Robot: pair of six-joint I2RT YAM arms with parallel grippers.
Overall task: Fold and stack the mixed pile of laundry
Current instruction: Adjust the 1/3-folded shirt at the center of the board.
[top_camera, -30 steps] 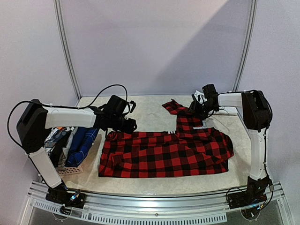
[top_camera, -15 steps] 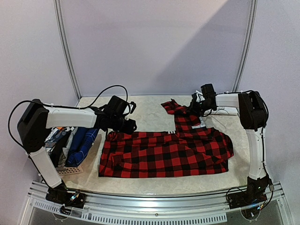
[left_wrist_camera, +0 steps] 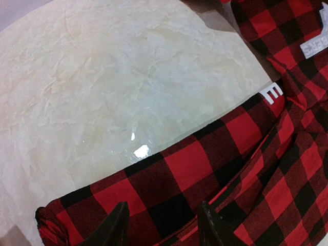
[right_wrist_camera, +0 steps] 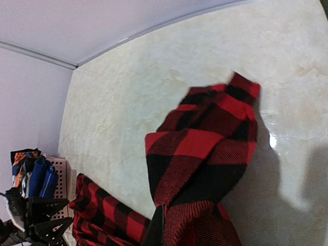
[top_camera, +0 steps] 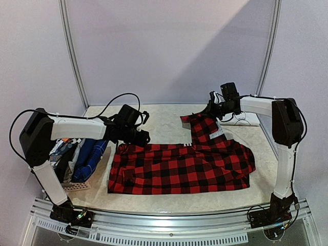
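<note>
A red-black plaid shirt (top_camera: 179,169) lies spread across the table, white lettering (left_wrist_camera: 271,92) on its far edge. One far flap (right_wrist_camera: 215,128) is raised off the table, and my right gripper (top_camera: 214,113) is shut on it, the cloth bunched at the fingers (right_wrist_camera: 164,218). My left gripper (top_camera: 139,137) hovers at the shirt's far left corner. Its fingertips (left_wrist_camera: 164,228) stand apart above the plaid with nothing pinched between them. The rest of the mixed laundry pile (top_camera: 84,156), blue and patterned pieces, sits in a basket at the left.
The pinkish woven basket (top_camera: 77,185) stands at the table's left near corner, beside the left arm. A white item (top_camera: 241,121) lies at the back right behind the right gripper. Bare marble table (left_wrist_camera: 128,77) shows beyond the shirt. Frame posts rise at both back corners.
My right gripper has shut on the shirt's far flap and drawn it up and toward the back of the table. The left arm has stayed where it was.
</note>
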